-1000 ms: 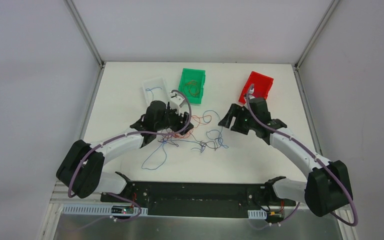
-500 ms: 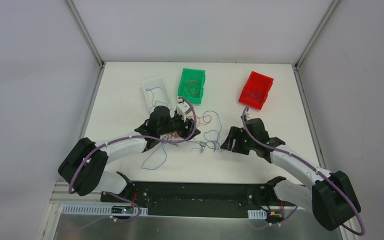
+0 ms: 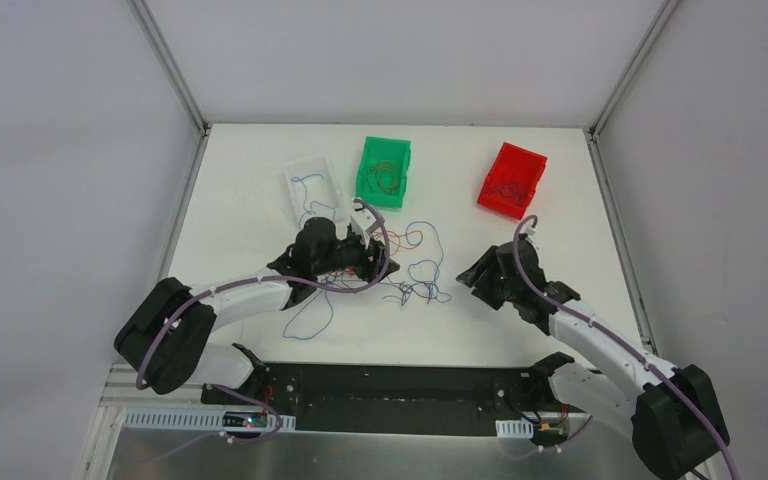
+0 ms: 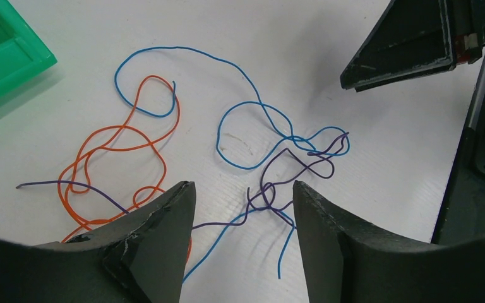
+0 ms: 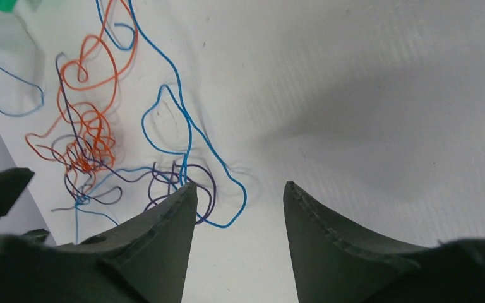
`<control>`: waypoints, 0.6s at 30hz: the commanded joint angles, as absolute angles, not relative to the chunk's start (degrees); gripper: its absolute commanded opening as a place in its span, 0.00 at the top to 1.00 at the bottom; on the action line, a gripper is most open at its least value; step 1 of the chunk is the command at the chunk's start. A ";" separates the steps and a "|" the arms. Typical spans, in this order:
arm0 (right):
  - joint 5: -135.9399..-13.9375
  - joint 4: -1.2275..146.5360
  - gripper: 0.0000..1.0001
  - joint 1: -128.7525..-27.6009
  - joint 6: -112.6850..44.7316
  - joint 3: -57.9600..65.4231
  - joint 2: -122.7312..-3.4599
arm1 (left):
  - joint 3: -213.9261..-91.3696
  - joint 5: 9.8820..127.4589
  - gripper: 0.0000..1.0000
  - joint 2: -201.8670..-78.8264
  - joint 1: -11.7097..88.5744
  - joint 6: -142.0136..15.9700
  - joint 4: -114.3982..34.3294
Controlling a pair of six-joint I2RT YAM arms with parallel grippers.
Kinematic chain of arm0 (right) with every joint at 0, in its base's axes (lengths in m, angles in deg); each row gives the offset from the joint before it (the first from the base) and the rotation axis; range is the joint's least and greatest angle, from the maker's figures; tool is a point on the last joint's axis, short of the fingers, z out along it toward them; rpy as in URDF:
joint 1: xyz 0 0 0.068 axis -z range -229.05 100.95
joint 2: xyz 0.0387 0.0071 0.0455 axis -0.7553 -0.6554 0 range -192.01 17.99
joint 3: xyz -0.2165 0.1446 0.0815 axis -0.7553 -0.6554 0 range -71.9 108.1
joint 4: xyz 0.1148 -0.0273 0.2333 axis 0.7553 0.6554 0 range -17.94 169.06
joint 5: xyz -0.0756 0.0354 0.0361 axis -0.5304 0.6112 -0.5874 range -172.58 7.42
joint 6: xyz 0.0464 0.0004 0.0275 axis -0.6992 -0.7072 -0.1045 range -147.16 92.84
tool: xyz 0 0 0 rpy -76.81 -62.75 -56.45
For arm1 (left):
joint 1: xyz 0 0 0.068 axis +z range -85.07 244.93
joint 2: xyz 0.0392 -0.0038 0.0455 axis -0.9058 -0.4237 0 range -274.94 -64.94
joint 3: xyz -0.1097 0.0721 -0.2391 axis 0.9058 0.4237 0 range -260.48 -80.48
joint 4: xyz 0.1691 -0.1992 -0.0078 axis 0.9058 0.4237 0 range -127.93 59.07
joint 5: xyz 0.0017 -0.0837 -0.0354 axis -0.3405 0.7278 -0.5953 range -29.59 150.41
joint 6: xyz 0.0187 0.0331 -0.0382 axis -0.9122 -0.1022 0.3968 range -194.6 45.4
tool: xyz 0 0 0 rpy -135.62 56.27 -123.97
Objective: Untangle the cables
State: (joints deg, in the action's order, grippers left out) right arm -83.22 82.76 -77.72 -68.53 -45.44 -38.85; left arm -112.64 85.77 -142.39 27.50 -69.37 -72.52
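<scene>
The cables (image 3: 412,276) lie in a loose tangle just nearer than the green bin (image 3: 384,172) — blue, orange and purple strands. The left gripper (image 3: 375,262), nearer than the bin, is spread and empty. The right gripper (image 3: 475,278), nearer and to the bin's right, likewise gapes — holding nothing.

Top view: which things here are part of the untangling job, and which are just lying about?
Part of the job: the cables tangled mid-table; the left fingers and right fingers, both pairs open.
Lying about: white bin, green bin, red bin, each holding some wire.
</scene>
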 commanded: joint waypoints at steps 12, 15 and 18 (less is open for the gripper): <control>-86.59 83.98 0.48 -78.09 -95.98 -49.66 -37.72 | -111.86 83.42 0.34 -139.85 27.58 -70.40 -75.84; -84.94 81.61 0.49 -78.81 -98.25 -49.83 -40.29 | -111.77 82.64 0.33 -139.62 27.58 -70.64 -75.49; -84.68 79.36 0.51 -79.97 -99.67 -49.82 -42.79 | -111.85 82.15 0.33 -139.41 27.58 -70.95 -74.91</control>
